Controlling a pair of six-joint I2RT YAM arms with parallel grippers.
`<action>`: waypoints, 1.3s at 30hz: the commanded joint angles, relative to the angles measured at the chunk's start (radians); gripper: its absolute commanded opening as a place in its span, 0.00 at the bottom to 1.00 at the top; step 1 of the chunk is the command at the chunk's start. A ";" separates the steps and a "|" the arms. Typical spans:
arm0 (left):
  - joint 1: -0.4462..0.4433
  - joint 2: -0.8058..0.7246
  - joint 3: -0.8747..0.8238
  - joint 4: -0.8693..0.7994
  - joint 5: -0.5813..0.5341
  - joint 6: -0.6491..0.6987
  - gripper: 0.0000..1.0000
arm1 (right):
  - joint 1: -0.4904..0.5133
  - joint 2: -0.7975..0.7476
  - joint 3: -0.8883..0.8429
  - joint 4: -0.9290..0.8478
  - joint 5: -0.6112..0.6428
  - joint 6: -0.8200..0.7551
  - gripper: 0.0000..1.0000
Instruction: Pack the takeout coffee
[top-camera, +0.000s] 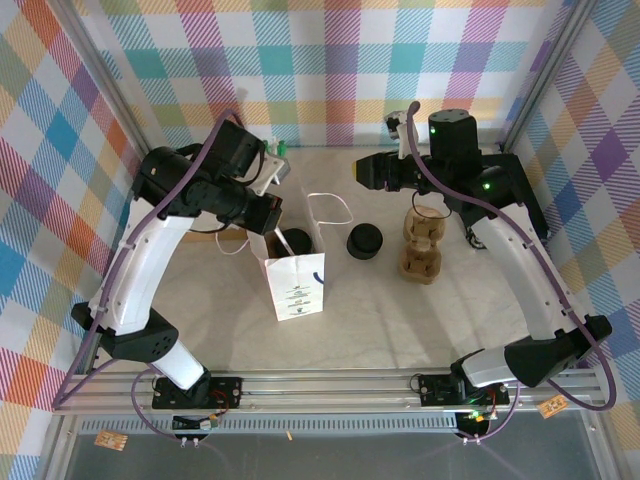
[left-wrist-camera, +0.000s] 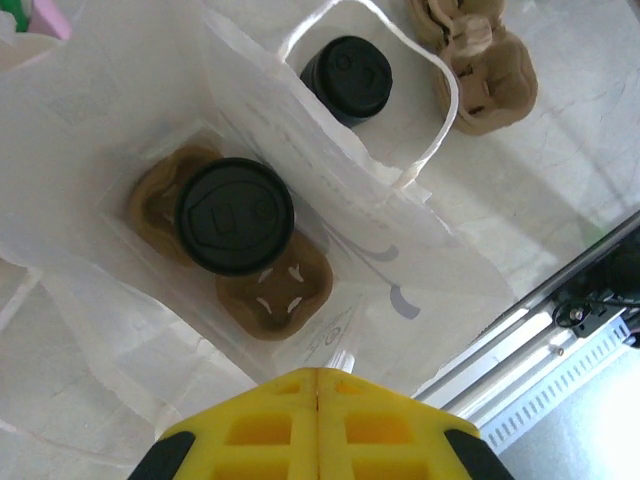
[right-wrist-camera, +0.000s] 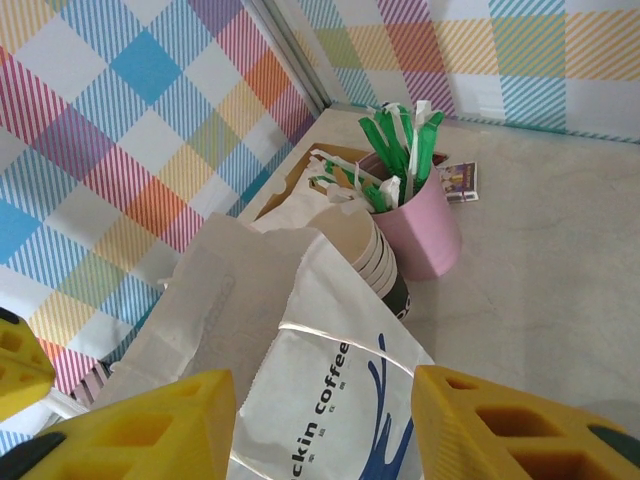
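While the left gripper (left-wrist-camera: 318, 385) hangs over the white paper bag (left-wrist-camera: 330, 220) with its yellow jaws pressed tight together on a thin white straw, the takeout coffee (left-wrist-camera: 234, 216) sits down inside it. It's left of centre in the wrist view, black lid up, seated in a brown cardboard carrier (left-wrist-camera: 275, 295). Top middle, outside the bag, there's a stack of black lids (left-wrist-camera: 348, 78). Along the bottom of its own view, the right gripper (right-wrist-camera: 322, 400) has its jaws spread apart, gripping nothing.
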 joint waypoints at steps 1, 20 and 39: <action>-0.011 0.006 0.001 -0.179 0.024 0.037 0.07 | 0.010 -0.010 -0.004 0.016 0.000 0.025 0.50; -0.019 -0.005 -0.004 -0.178 0.036 0.041 0.35 | 0.104 0.064 0.153 -0.150 0.080 -0.126 0.50; -0.019 -0.005 0.129 -0.178 -0.022 0.028 0.36 | 0.156 0.136 0.245 -0.189 0.063 -0.147 0.51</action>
